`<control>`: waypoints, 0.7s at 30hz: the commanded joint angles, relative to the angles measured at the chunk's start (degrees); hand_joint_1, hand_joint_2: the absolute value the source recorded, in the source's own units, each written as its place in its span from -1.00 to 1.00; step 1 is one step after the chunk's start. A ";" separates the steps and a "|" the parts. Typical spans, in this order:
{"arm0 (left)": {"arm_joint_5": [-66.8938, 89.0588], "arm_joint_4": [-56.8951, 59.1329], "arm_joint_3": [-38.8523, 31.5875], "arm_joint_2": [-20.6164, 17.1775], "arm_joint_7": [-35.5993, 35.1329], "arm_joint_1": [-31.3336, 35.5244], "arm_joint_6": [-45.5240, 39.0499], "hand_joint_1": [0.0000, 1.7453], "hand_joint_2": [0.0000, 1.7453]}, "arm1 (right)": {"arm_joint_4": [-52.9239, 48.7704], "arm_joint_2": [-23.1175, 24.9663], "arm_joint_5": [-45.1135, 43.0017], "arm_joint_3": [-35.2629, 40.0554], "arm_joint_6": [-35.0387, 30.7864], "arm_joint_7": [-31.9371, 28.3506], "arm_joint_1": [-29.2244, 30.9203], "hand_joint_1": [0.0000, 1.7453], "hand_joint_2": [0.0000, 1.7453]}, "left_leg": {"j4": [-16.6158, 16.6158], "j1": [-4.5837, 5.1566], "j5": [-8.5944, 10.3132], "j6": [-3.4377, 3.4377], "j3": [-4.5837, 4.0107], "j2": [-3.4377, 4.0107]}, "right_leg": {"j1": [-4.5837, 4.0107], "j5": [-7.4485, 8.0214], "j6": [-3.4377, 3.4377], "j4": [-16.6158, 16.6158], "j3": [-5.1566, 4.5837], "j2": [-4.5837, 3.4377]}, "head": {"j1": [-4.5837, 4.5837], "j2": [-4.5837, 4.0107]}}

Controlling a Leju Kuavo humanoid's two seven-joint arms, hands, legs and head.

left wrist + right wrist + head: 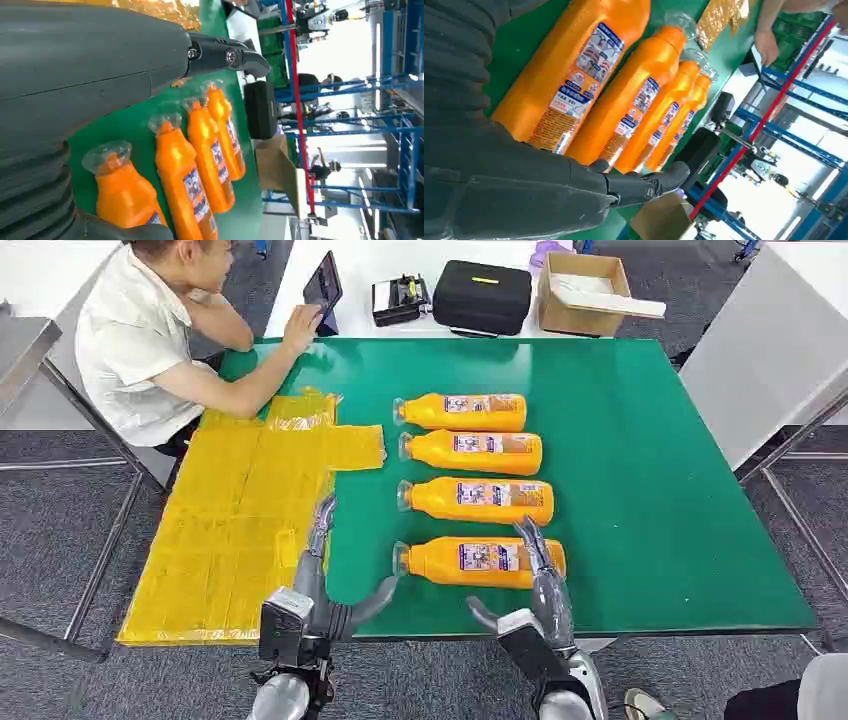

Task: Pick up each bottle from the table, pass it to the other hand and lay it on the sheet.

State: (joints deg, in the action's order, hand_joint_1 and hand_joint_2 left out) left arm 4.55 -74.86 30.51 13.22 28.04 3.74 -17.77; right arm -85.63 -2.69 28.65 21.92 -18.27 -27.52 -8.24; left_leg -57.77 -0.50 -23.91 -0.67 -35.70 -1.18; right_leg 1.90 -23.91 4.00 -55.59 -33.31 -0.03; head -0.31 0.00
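Note:
Several orange bottles lie in a row on the green table [650, 490], caps toward the yellow sheet [240, 520] on its left part. The nearest bottle [470, 562] [574, 75] [122, 195] lies by the front edge. My right hand [540, 575] [524, 190] reaches over that bottle's base end with fingers straight and thumb apart, holding nothing. My left hand [322, 575] [100, 65] hovers at the sheet's right border, just left of the nearest bottle's cap, fingers extended and thumb spread, nothing in it.
A person [150, 330] sits at the table's far left corner, one hand on a tablet [322, 285]. Behind the table stand a black case [482, 295], a cardboard box [585, 290] and a small black device [400, 298]. A white table [770, 350] stands at the right.

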 commanded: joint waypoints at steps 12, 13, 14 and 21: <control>-3.28 2.71 5.76 -0.21 1.84 0.89 2.80 -1.00 -1.00 | 1.02 0.59 -0.29 4.21 -5.48 -4.51 2.33 -1.00 1.00 | -0.04 -0.02 -0.08 0.02 0.10 0.08 | -0.07 -0.07 -0.20 -0.02 0.10 0.02 | 0.00 0.00; -3.29 2.32 7.05 -0.54 2.21 0.95 1.98 -1.00 1.00 | -1.11 2.56 -4.06 2.82 -6.31 -5.34 1.39 -1.00 1.00 | -0.07 -0.07 -0.15 0.03 0.22 0.13 | -0.12 -0.12 -0.29 -0.03 0.22 -0.01 | 0.00 0.00; -4.58 1.51 7.71 -1.01 2.01 0.39 1.56 -1.00 1.00 | -3.03 4.53 -8.78 0.97 -6.35 -4.50 0.20 -1.00 1.00 | -0.02 -0.02 -0.08 0.02 0.11 0.14 | -0.06 -0.05 -0.19 0.00 0.09 -0.05 | 0.00 0.00; -8.38 -2.68 5.63 -3.56 1.58 -4.17 -0.52 -1.00 1.00 | -2.46 4.56 -10.05 -0.90 -7.17 2.10 -2.90 -1.00 1.00 | 0.03 -0.11 -0.19 0.02 0.40 0.22 | -0.15 -0.12 -0.29 0.11 0.37 -0.10 | -0.02 0.00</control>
State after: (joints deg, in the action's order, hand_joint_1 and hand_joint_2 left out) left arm -2.45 -75.74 35.17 12.00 29.99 2.98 -16.22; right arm -87.82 0.13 14.99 24.24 -22.47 -27.45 -8.97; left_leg -57.76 -0.53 -23.91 -0.66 -35.70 -1.18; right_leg 1.88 -23.92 3.99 -55.60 -33.32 -0.03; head -0.33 0.00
